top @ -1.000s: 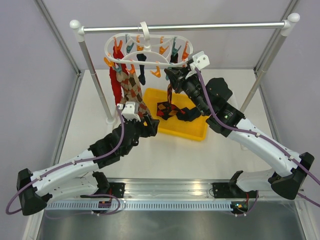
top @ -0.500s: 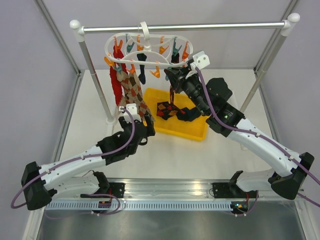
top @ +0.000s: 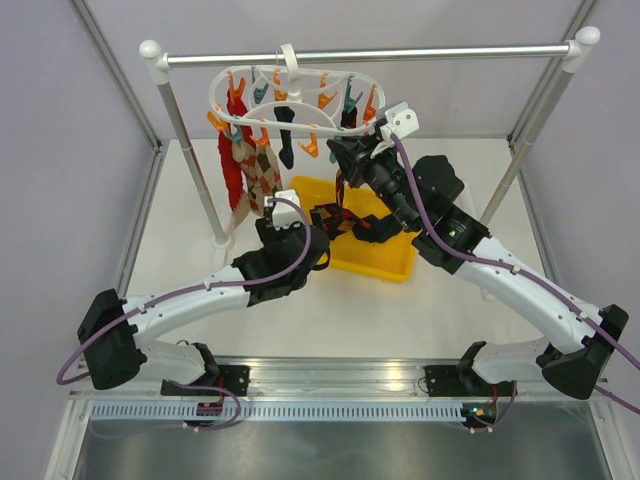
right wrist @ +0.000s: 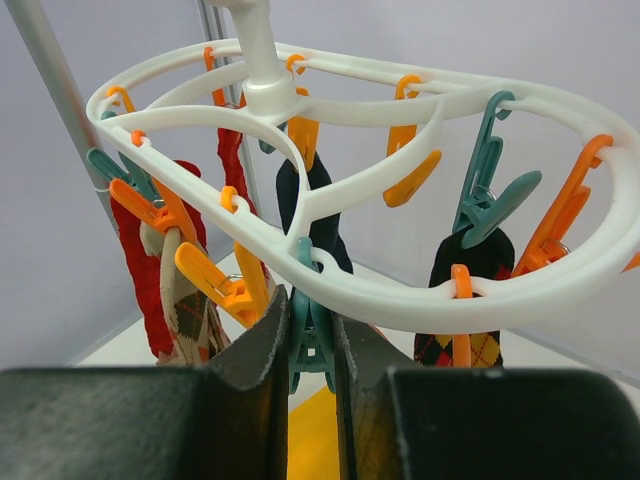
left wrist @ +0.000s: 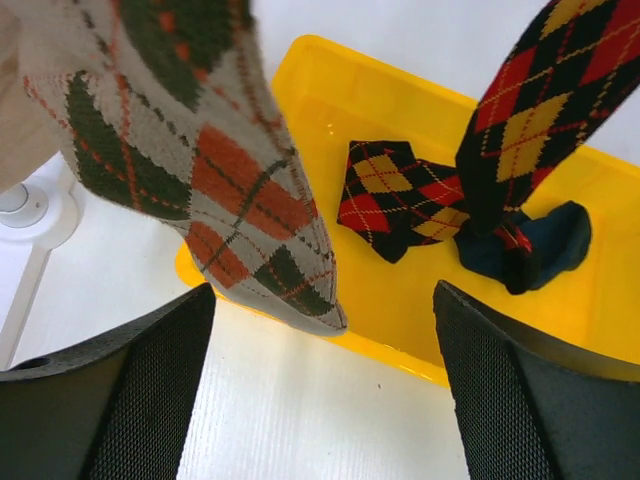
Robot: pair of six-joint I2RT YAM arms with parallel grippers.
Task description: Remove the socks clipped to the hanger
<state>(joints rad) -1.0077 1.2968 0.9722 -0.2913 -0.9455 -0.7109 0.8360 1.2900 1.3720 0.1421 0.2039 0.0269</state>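
Left gripper (left wrist: 322, 300) is swinging right since a second ago, jaws spreading wide and empty below the hanger (top: 215, 100). Bin (top: 390, 265) is sitting beneath it, holding loose socks. Other socks (top: 262, 175) are hanging clipped there. Right gripper (right wrist: 310, 300) is pinching its teal peg (right wrist: 305, 350).

Colours on the white hanger (right wrist: 420, 295)
Orange pegs (right wrist: 215, 280) and teal pegs (right wrist: 480, 180); beige-orange-green argyle sock (left wrist: 200, 170); navy-red-yellow argyle sock (left wrist: 545, 105); yellow bin (left wrist: 320, 100).

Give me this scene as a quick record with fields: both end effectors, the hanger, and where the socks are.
left end effector: open, toe of beige argyle sock before it, ungripped
right end effector: shut on teal peg of hanger
hanger: hooked on rail, several socks clipped
yellow tray: dark argyle sock and navy sock inside
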